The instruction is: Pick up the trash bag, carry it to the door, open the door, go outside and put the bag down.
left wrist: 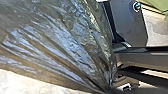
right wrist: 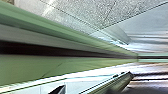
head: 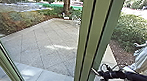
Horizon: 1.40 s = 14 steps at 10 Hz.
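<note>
Trash bag gathers to a tight neck in the left hand, which holds it. Near the green upright is the right hand (wide or narrow, I cannot tell). Broad paving lies beyond, shrubs edging it.

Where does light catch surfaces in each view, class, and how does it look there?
Head view: bright sunlit patches on the paving; left wrist view: bluish-white sheen along the folds of the trash bag; right wrist view: near-white glare beside the green frame.
</note>
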{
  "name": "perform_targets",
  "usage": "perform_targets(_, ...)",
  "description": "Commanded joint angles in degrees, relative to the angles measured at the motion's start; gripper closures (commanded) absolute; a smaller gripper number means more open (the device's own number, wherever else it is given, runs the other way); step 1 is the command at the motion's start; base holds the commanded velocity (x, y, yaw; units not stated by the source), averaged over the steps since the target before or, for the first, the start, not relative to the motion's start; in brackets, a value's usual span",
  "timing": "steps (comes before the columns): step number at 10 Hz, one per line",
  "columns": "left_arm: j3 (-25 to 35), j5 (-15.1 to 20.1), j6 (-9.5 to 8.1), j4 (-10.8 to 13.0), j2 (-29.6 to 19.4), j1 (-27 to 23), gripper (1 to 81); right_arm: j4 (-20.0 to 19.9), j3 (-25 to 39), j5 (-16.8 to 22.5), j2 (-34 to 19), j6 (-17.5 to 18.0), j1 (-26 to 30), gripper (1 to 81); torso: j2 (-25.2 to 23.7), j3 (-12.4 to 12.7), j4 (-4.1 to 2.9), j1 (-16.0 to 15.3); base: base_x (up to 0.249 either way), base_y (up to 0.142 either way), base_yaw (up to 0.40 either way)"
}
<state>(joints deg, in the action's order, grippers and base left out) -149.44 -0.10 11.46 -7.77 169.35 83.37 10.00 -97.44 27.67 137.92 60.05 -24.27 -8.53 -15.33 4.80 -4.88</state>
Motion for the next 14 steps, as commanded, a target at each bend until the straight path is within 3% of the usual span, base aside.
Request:
perform_targets(1,0.47,4.05,-0.21,-0.41,-0.33,-1.15,81.1,1.69,-0.55,6.87,-8.86,2.79,11.56,1.0,0.0,0.0,0.0,0.0,0.0,0.0,0.0)
perform_targets(10,0.56,4.05,-0.21,-0.5,-0.5,-0.97,81.1,2.92,8.67,6.96,-16.16,2.88,18.42,1.0,0.06,-0.02,-0.07,-0.07,0.0,0.0,0.0)
perform_targets(11,0.56,4.05,-0.21,-0.5,-0.5,-0.97,81.1,3.01,9.47,7.04,-16.43,2.79,19.56,1.0,0.06,1.24,-0.07,-0.07,0.0,0.0,0.0)
perform_targets(13,0.56,4.05,-0.21,-0.5,-0.59,-0.88,81.1,5.47,11.93,11.53,-16.43,2.79,21.05,1.0,0.06,3.45,-0.07,-0.11,0.0,0.0,0.0)
perform_targets(14,0.56,4.05,-0.21,-0.5,-0.5,-0.97,81.1,7.13,13.07,14.05,-16.17,2.79,22.1,1.0,0.11,1.4,-0.07,-0.11,0.0,0.0,0.0)
